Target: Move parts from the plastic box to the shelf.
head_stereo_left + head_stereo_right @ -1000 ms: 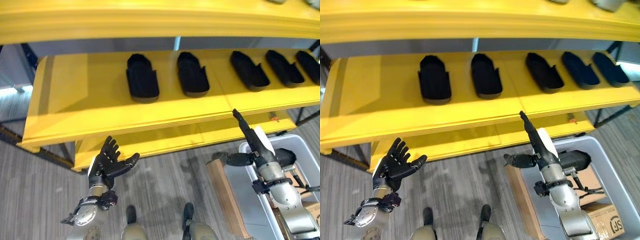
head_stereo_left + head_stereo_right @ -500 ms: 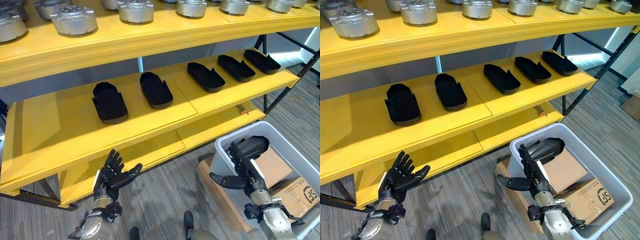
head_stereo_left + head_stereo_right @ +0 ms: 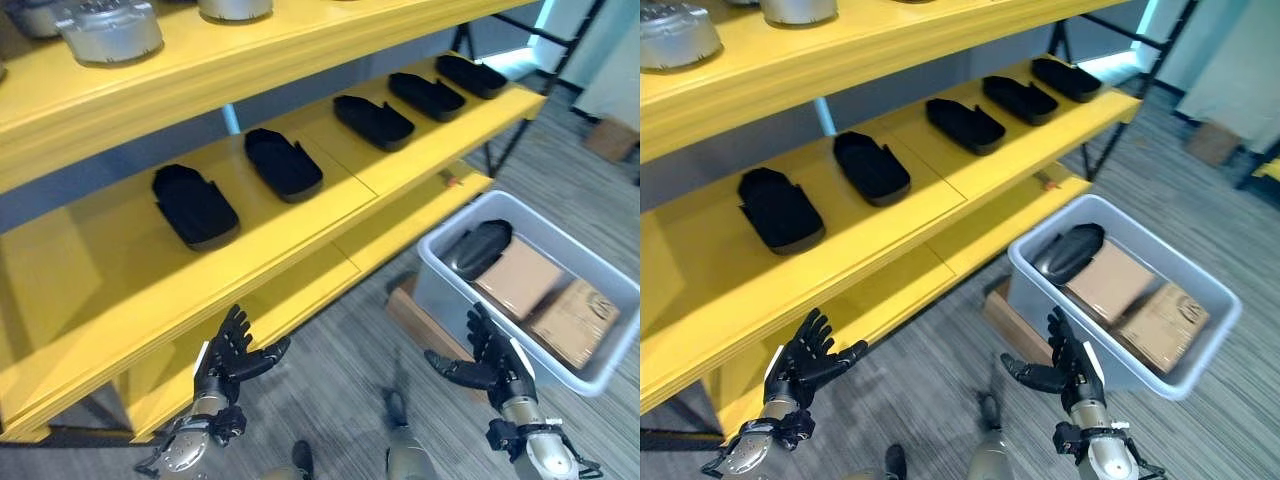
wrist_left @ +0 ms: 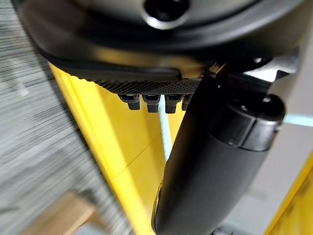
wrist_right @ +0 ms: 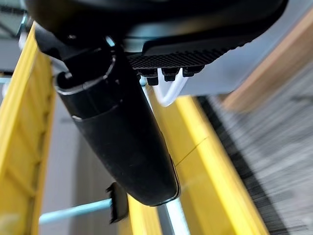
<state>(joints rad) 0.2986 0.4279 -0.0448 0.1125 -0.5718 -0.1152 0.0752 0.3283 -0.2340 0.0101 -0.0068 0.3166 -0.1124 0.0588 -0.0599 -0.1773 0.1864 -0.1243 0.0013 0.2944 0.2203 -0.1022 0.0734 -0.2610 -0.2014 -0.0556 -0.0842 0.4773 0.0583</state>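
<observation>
A grey plastic box (image 3: 600, 368) sits on the floor at the right; a black part (image 3: 483, 247) lies in its far end beside two cardboard boxes (image 3: 515, 278). Several more black parts (image 3: 193, 205) lie in a row along the middle board of the yellow shelf (image 3: 300, 240). My left hand (image 3: 228, 358) hangs low at the lower left with straight fingers and nothing in it, in front of the lowest shelf board. My right hand (image 3: 492, 363) is open and empty too, low beside the box's near wall.
Round metal parts (image 3: 110, 30) stand on the top shelf board. A wooden block (image 3: 420, 322) lies on the floor against the box. A dark metal shelf leg (image 3: 515, 125) rises at the right end. Grey floor spreads between my hands.
The camera has swung, so shelf and box sit differently in view. My right hand has come down from the box's rim to beside its near wall. The left hand stays open.
</observation>
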